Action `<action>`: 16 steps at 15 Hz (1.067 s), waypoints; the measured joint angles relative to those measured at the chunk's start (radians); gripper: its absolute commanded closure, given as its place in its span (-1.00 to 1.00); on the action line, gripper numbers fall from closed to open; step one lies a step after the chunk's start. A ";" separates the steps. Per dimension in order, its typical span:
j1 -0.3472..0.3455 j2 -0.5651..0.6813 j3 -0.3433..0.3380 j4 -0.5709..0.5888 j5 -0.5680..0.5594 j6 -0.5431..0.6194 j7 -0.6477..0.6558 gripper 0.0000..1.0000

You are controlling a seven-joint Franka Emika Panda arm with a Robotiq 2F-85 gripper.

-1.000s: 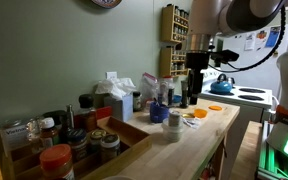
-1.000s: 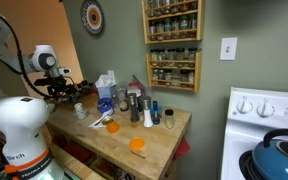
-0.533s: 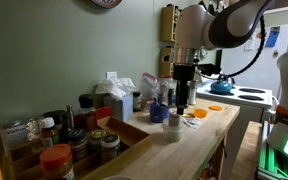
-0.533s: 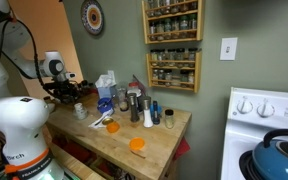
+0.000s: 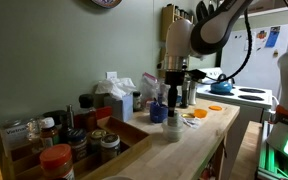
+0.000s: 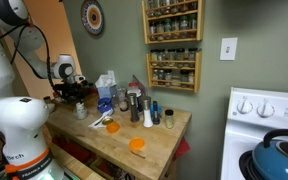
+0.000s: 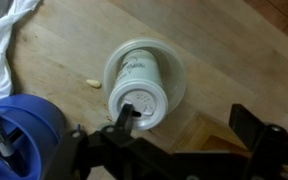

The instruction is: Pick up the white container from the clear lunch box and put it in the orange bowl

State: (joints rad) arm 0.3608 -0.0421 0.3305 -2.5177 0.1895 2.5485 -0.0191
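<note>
In the wrist view the white container [image 7: 136,82] stands upright inside the clear lunch box [image 7: 180,72], which shows as a see-through rim around it. My gripper [image 7: 184,122] is open and empty above the wooden counter. Its left finger overlaps the container's top and its right finger is well clear to the right. In both exterior views the gripper [image 5: 174,92] [image 6: 74,96] hangs over the cluttered middle of the counter. The white container [image 5: 174,122] shows just below it. The orange bowl [image 5: 220,108] [image 6: 137,145] sits apart, near the counter's edge.
A dark blue cup [image 7: 24,135] [image 5: 159,113] stands right beside the container. A white cloth [image 7: 4,40] lies close by. Bottles, jars and a tissue box [image 6: 106,82] crowd the wall side. A wooden crate of jars [image 5: 84,140] and a stove [image 6: 269,130] stand at opposite ends.
The arm has moved down and a little sideways above the white container and blue cup. No object has moved.
</note>
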 measured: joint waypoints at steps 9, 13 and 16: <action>-0.008 -0.054 -0.014 0.013 0.049 -0.083 -0.022 -1.00; -0.008 -0.068 0.000 -0.002 -0.103 -0.085 0.109 -1.00; -0.007 -0.068 0.011 -0.005 -0.149 -0.118 0.150 -1.00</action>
State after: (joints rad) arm 0.3534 -0.1096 0.3415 -2.5227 0.0408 2.4306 0.1305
